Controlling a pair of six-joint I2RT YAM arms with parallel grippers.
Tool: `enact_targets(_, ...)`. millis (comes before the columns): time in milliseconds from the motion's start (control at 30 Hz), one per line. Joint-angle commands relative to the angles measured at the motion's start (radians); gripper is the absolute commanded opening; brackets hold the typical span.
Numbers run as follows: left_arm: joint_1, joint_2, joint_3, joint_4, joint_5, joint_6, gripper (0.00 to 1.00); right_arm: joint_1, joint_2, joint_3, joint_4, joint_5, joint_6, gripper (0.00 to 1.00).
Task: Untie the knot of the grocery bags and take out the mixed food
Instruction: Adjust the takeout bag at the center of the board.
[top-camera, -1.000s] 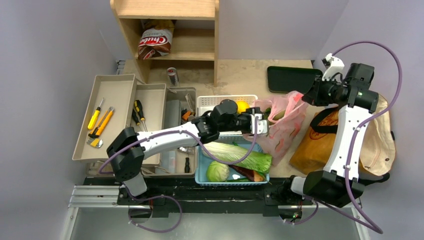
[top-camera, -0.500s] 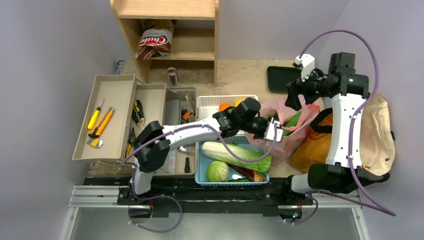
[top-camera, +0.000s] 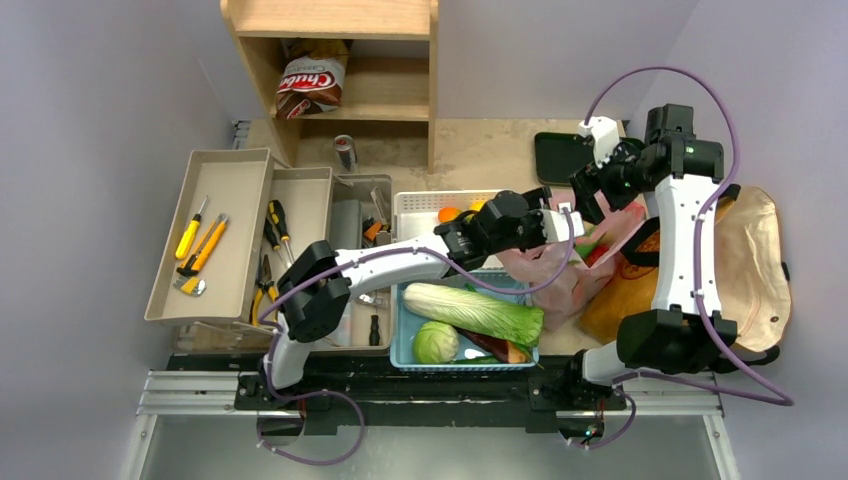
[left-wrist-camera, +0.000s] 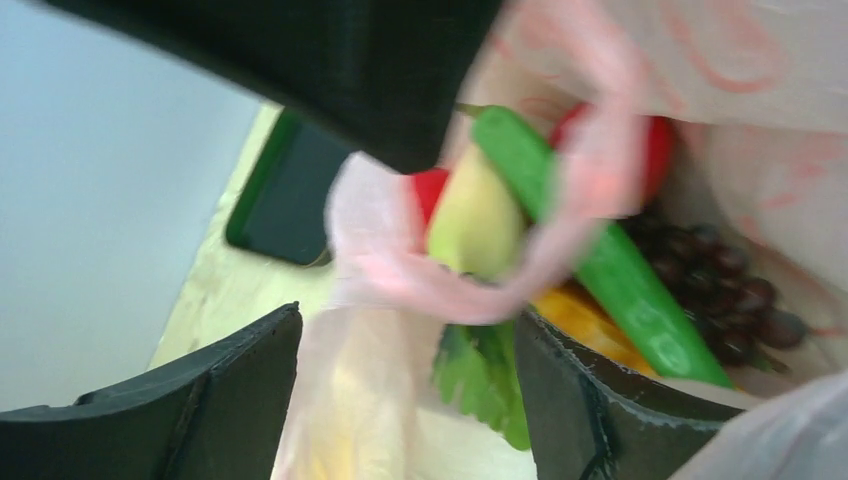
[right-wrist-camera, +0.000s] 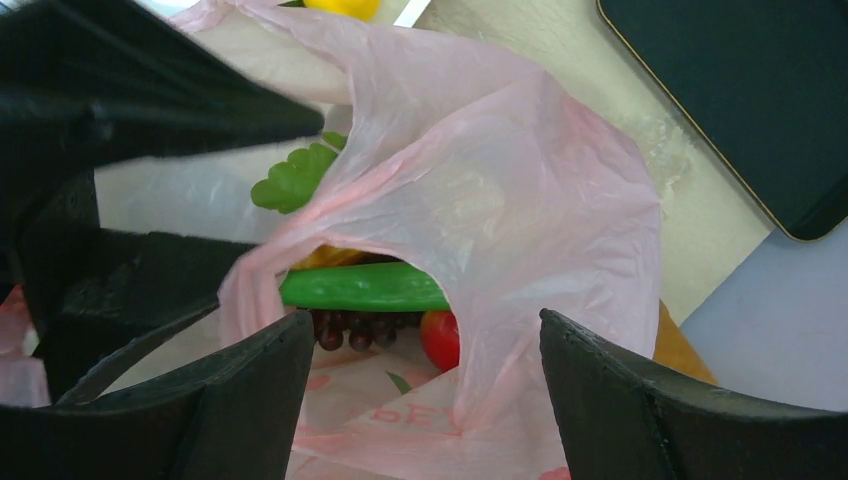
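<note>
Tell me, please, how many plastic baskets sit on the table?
2: a white basket mid-table, partly under the left arm, and a blue basket just in front of it. None seems hidden.

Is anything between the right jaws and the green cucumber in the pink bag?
Partly. The pink bag drapes over both ends of the cucumber; only its middle shows through the opening, ahead of the open jaws of the right gripper.
</note>
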Motion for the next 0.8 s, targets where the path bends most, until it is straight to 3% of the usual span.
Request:
enact_targets(0,-0.002,0.013,0.034,0.13,-0.275,-0.057,0.78,-0.008,-0.03,-0.002,0.005,0.021,0.031,0.8)
enact_targets(167,-0.002,0.005,0.015,0.329,-0.437,-0.002,0.86,-0.043,-0.05,0.011,-0.008,0.007,0.036,0.8)
enact_targets(333,0.001,-0.041,-0.01,0.364,-0.408,-0.013,0.85,-0.078,0.007,0.178,-0.165,-0.098,0.001,0.8)
enact_targets(533,0.0,0.022,0.081,0.383,-0.584,0.031,0.85,-0.076,-0.085,0.075,-0.171,-0.109,-0.087,0.81)
enact_targets(667,0.002,0.138,0.178,0.455,-0.759,0.127,0.9,-0.071,-0.136,0.022,-0.173,-0.182,-0.072,0.81)
enact_targets(767,0.001,0.189,0.202,0.564,-0.775,0.217,0.92,-0.055,-0.15,-0.033,-0.173,-0.22,-0.038,0.78)
